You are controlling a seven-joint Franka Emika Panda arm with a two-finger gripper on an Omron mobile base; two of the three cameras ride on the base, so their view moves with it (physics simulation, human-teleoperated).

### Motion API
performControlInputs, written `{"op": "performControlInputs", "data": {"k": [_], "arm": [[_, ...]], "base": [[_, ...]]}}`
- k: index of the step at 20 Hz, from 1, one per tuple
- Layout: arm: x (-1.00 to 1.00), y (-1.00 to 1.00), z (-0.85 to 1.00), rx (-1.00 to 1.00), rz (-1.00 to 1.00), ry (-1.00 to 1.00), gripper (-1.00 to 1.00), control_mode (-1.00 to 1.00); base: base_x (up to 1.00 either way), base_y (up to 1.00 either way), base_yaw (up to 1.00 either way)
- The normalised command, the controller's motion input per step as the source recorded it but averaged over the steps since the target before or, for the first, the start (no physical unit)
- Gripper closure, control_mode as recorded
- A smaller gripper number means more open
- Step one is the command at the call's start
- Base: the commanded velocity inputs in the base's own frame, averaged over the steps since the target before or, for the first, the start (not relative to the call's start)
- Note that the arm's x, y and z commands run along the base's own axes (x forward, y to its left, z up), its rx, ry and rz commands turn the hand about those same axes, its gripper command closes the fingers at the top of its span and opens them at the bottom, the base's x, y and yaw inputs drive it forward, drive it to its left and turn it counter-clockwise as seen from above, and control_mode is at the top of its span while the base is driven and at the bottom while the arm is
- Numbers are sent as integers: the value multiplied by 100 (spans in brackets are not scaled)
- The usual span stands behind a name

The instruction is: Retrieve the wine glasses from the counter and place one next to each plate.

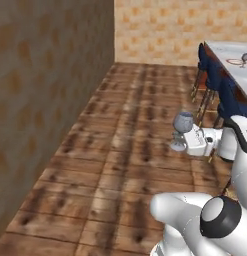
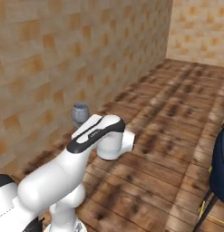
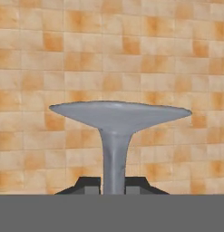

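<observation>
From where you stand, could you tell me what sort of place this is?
Most likely a home kitchen with a dining island: tan tiled walls, a wood plank floor, and blue stools along a marble island top. The tool holds a wine glass.

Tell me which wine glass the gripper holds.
The glass over the wood floor, its stem clamped in the gripper; the other glass stands far off on the island beside a plate.

the wine glass bowl peeks over the arm — its stem hidden — and the claw is cut off low.
</observation>
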Motion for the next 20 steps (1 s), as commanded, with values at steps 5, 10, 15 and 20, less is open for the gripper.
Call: {"op": "performControlInputs", "data": {"k": [5,10,15,20], "arm": [[0,0,0,0,0,0,100,100],[0,0,0,0,0,0,100,100],[0,0,0,0,0,0,100,100],[0,0,0,0,0,0,100,100]], "base": [[100,100,-34],[100,100,-41],[100,98,-48],[100,92,-59]]}}
